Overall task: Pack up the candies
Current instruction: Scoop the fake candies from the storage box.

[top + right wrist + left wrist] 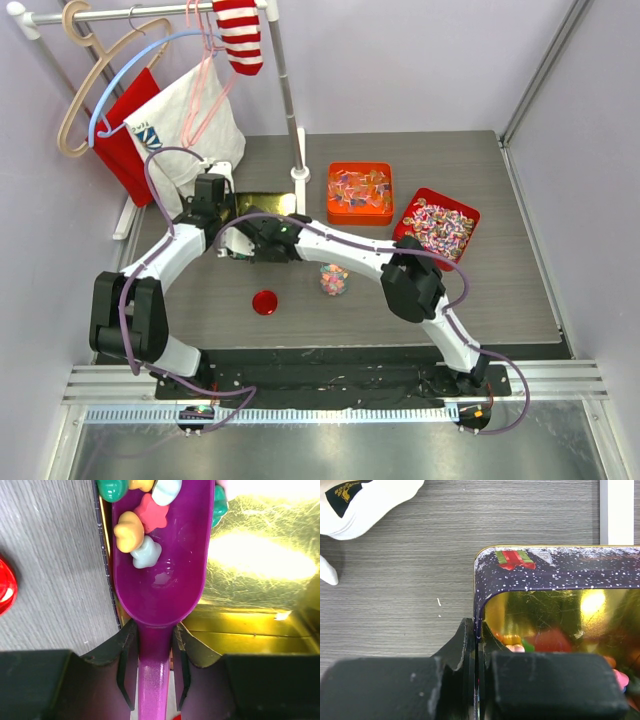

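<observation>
right fingers [124, 670] tight on handle of purple scoop [160, 580], candies [140, 535] ahead in its bowl, apparently over tin [250, 555]

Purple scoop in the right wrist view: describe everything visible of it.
The scoop looks like glossy, slightly see-through purple plastic: a deep rounded bowl narrowing to a straight handle. The right gripper clamps the handle between its fingers, just behind the bowl. The bowl points away from the camera, over the edge of the gold-lined tin. A few candies, orange, pink, pale blue and white, sit bunched at its far end; the rest of the bowl is bare. Its tip runs out of the picture.
</observation>
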Robot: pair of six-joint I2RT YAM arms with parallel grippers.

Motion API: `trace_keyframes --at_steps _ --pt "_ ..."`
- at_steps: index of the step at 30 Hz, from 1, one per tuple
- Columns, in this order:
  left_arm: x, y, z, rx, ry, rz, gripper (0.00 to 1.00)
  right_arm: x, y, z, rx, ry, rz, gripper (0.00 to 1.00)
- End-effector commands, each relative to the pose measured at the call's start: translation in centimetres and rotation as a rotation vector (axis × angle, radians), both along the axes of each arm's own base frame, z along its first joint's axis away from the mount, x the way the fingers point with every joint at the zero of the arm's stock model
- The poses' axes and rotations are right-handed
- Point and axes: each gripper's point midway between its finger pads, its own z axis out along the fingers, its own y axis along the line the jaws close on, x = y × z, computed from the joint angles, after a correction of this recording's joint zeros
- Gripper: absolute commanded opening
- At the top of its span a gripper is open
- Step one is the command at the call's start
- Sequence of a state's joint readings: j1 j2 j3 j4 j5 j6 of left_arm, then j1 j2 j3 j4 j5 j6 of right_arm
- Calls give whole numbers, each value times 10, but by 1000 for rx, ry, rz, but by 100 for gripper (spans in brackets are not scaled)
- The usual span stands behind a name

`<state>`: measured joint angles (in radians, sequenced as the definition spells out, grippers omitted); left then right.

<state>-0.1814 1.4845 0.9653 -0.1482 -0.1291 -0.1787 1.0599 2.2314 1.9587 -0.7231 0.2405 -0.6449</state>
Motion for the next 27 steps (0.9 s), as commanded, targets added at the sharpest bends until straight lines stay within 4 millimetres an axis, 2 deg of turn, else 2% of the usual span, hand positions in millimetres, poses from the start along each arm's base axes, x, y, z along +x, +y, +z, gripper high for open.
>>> trace_keyframes --at_steps 1,12,21,27 --pt "26 -17 51 -90 -161 -22 0 -4 14 47 205 76 -34 1" --pt "25 -18 48 -93 -152 -31 0 26 -11 68 308 130 -123 1" --pt "26 -19 47 -96 -147 -39 0 28 -17 69 348 187 -123 1" --pt "26 -20 44 -96 -140 -42 0 29 -28 81 373 214 -121 1"
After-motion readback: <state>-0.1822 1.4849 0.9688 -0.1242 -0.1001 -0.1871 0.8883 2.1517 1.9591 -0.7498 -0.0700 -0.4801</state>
